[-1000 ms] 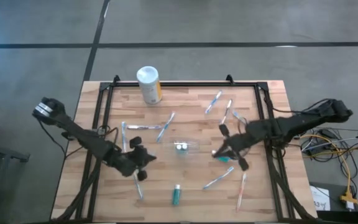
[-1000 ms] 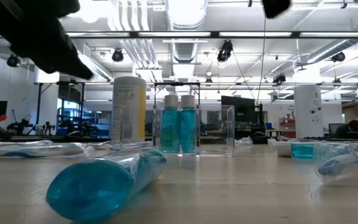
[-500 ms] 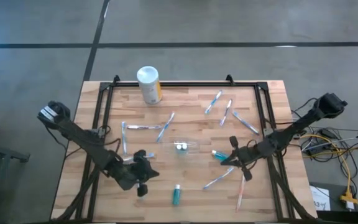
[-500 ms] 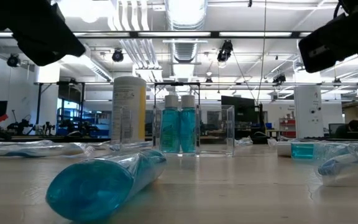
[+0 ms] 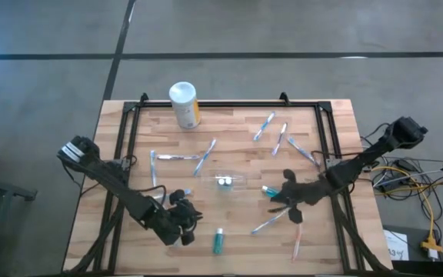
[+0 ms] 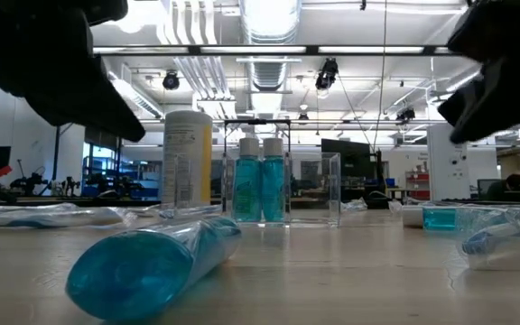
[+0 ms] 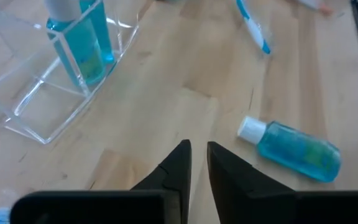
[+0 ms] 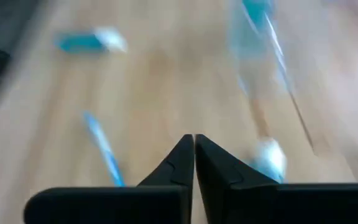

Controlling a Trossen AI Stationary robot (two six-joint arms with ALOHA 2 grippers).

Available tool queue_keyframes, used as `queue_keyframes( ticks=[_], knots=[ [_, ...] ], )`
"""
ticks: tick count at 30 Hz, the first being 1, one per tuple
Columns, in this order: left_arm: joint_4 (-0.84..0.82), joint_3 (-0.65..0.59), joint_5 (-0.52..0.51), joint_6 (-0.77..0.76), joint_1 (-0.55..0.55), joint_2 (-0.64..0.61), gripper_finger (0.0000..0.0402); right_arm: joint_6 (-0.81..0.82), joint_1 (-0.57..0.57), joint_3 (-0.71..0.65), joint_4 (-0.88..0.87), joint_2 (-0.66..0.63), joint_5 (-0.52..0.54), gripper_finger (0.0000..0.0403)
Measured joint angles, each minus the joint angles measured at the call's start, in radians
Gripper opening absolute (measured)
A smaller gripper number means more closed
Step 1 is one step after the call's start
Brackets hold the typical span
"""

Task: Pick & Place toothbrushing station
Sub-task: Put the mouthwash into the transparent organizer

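Observation:
A clear plastic cup (image 5: 226,182) stands mid-table with teal tubes (image 6: 260,185) upright in it. One teal tube (image 5: 218,241) lies on its side near the front edge, its white cap (image 7: 251,127) toward the far edge. Another teal tube (image 5: 270,191) lies right of the cup. Several thin toothbrushes (image 5: 204,156) lie scattered. My left gripper (image 5: 188,223) hovers left of the front tube, its fingers slightly open (image 7: 199,152) and holding nothing. My right gripper (image 5: 283,200) hangs shut (image 8: 194,143) just right of the second tube.
A white canister with a yellow label (image 5: 184,105) stands at the far edge. More toothbrushes lie at the far right (image 5: 281,138) and near right (image 5: 270,224). A dark metal frame (image 5: 129,138) borders the wooden table (image 5: 237,127).
My left gripper has moved toward the near edge and to the right, nearing the tube at the front. My right gripper has sunk toward the table and drawn slightly toward the near edge, its arm pulling back to the right. Nothing on the table has shifted.

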Motion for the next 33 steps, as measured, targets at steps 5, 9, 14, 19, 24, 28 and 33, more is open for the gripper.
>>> queue_keyframes(
  ticks=[5,9,14,19,24,28,33],
  knots=[
    [-0.006,-0.005,-0.001,0.032,-0.007,0.007,0.0064,0.120,-0.045,0.195,-0.452,0.091,-0.057,0.0072],
    [-0.002,-0.005,-0.001,0.040,-0.014,0.008,0.0064,0.086,-0.075,0.289,-0.538,0.170,-0.130,0.0141],
    [0.000,-0.005,-0.001,0.052,-0.032,0.007,0.0064,0.027,-0.107,0.362,-0.562,0.285,-0.161,0.0231],
    [0.000,-0.005,-0.001,0.056,-0.046,0.006,0.0064,0.039,-0.181,0.386,-0.615,0.389,-0.162,0.0290],
    [-0.002,-0.005,-0.001,0.056,-0.055,0.006,0.0064,0.020,-0.253,0.368,-0.619,0.471,-0.198,0.0295],
    [-0.003,-0.005,-0.001,0.058,-0.059,0.006,0.0064,-0.046,-0.273,0.368,-0.605,0.515,-0.255,0.0275],
    [-0.002,-0.005,-0.010,0.058,-0.062,0.006,0.0064,-0.092,-0.272,0.367,-0.589,0.522,-0.263,0.0221]
  ],
)
